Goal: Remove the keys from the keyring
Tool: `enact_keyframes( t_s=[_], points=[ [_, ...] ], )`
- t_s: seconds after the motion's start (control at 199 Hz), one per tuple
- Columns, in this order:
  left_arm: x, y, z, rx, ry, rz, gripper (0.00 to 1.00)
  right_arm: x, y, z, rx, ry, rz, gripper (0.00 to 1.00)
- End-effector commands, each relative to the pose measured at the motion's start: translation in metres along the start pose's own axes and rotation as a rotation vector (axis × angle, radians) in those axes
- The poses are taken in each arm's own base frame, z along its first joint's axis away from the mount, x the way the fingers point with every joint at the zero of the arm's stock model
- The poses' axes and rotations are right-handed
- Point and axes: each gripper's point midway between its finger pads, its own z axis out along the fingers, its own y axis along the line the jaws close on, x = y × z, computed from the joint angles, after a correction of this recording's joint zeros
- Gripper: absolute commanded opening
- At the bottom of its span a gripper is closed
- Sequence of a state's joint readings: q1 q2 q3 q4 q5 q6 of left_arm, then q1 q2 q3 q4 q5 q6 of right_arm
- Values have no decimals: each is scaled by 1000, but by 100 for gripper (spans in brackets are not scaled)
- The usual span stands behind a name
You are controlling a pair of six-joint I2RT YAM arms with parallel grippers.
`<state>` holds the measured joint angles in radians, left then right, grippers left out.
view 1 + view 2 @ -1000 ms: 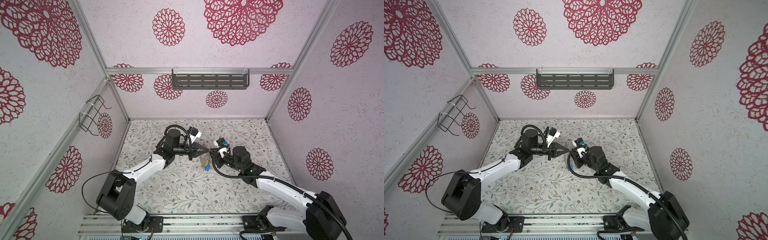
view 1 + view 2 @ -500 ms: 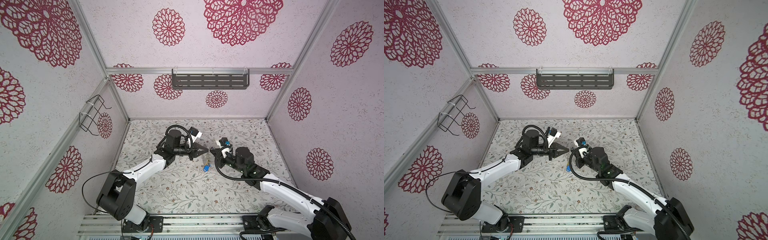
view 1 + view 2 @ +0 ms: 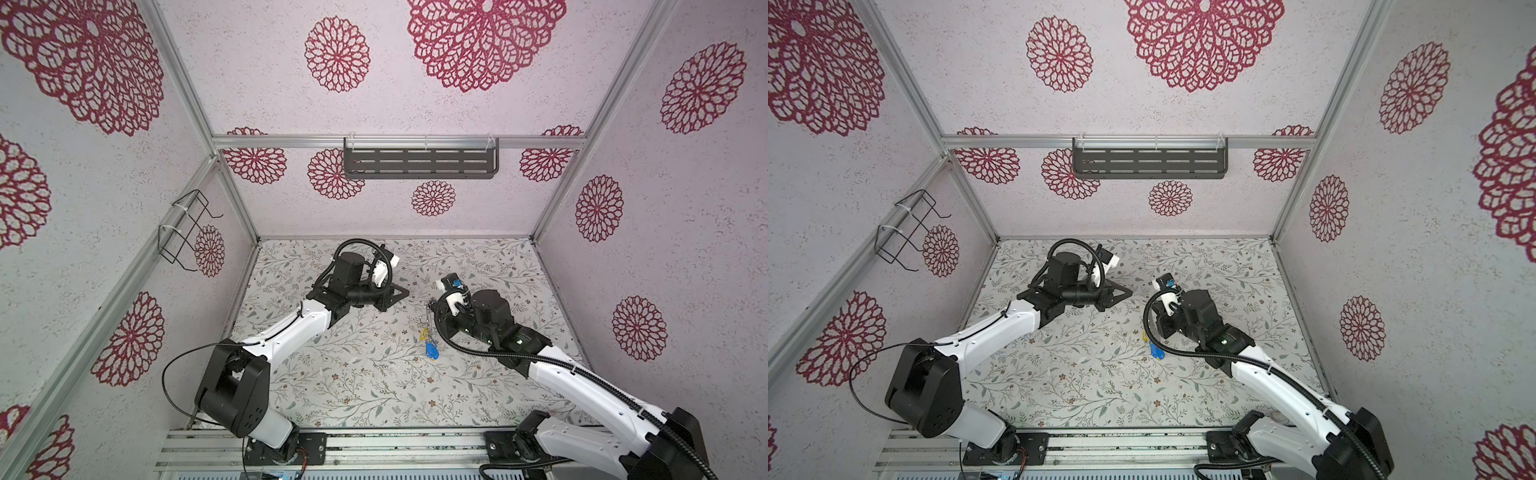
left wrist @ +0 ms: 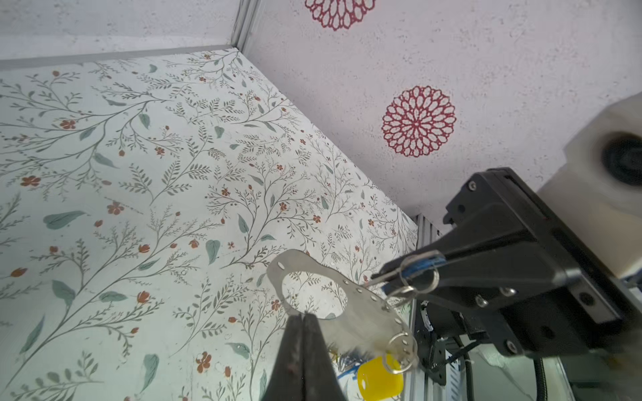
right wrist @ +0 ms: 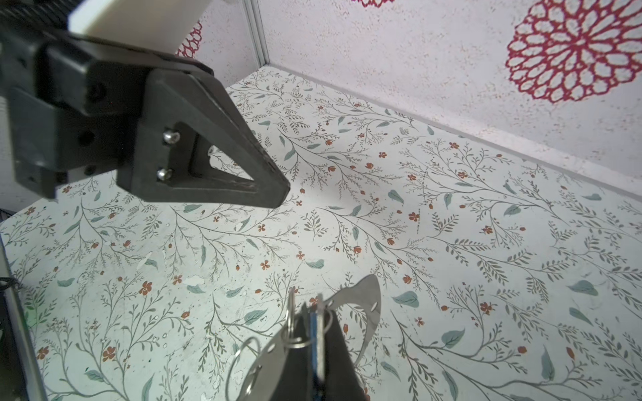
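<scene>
My right gripper (image 5: 314, 312) is shut on a blue-tagged key (image 5: 315, 330). The grey keyring (image 4: 364, 323) dangles from that key by a small split ring, above the floor. More keys (image 3: 431, 347) with blue tags and a yellow tag (image 4: 380, 380) hang below the plate in both top views. My left gripper (image 3: 405, 293) is shut with nothing between its fingers. It hovers a short way left of the keyring and is apart from it, as the right wrist view shows (image 5: 283, 192).
The floor is a floral-patterned mat (image 3: 374, 374) walled on three sides. A dark slotted shelf (image 3: 419, 162) hangs on the back wall and a wire rack (image 3: 183, 228) on the left wall. A metal rail (image 3: 374, 444) runs along the front edge.
The right gripper kept hold of the key and moved slightly to the right, carrying keyring and keys with it. The left gripper, shut throughout, now stands apart from the ring.
</scene>
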<state>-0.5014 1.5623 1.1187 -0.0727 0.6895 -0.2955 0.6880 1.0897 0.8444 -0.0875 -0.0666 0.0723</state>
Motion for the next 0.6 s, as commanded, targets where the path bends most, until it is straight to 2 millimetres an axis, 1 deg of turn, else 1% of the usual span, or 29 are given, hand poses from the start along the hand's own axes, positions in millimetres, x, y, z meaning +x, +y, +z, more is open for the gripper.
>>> enact_keyframes(
  t_s=[0.0, 0.065, 0.111, 0.166, 0.196, 0.216, 0.246, 0.292, 0.302, 0.322, 0.337, 0.357, 0.407, 0.448, 0.488, 0.498, 0.523, 0.563, 0.593],
  points=[
    [11, -1, 7, 10, 44, -25, 0, -5, -5, -1, 31, 41, 32, 0],
    [8, 6, 5, -36, 18, -32, 0, -2, -9, 2, 54, 38, 32, 0],
    [7, 13, 3, -79, -3, -35, 2, -1, -11, 2, 62, 18, 30, 0],
    [5, 22, -3, -152, -40, -35, 9, -2, -10, 2, 56, -10, 20, 0],
    [4, 27, -8, -189, -60, -28, 11, -4, -10, 1, 56, -30, 16, 0],
    [3, 29, -11, -214, -78, -17, 15, -6, -10, 1, 55, -43, 13, 0],
    [2, 33, -17, -258, -105, 2, 24, -7, -10, 0, 52, -60, 6, 0],
    [-3, 41, -29, -357, -163, 31, 28, -8, -8, 0, 43, -88, 1, 0],
    [-5, 43, -33, -384, -179, 42, 30, -7, -8, 0, 42, -90, -1, 0],
    [-7, 47, -40, -431, -199, 49, 36, -11, -8, -1, 42, -115, -4, 0],
    [-8, 51, -46, -479, -213, 55, 42, -10, -8, -1, 37, -124, -8, 0],
    [-11, 57, -55, -539, -223, 64, 45, -11, -7, -1, 32, -141, -14, 0],
    [-11, 71, -75, -678, -221, 75, 44, -12, -5, 0, 18, -170, -31, 0],
    [-11, 73, -87, -737, -219, 110, 42, -13, -2, 1, 1, -183, -51, 0],
    [-10, 72, -94, -748, -226, 148, 33, -13, 3, 3, -23, -187, -67, 0],
    [-13, 70, -96, -745, -236, 158, 29, -13, 3, 4, -27, -189, -71, 0],
    [-7, 71, -97, -748, -242, 173, 20, -15, 7, 4, -44, -194, -84, 0],
    [-8, 77, -108, -803, -311, 152, 21, -16, 10, 5, -60, -201, -100, 0],
    [-8, 82, -119, -846, -374, 116, 18, -20, 14, 5, -82, -212, -111, 0]
  ],
)
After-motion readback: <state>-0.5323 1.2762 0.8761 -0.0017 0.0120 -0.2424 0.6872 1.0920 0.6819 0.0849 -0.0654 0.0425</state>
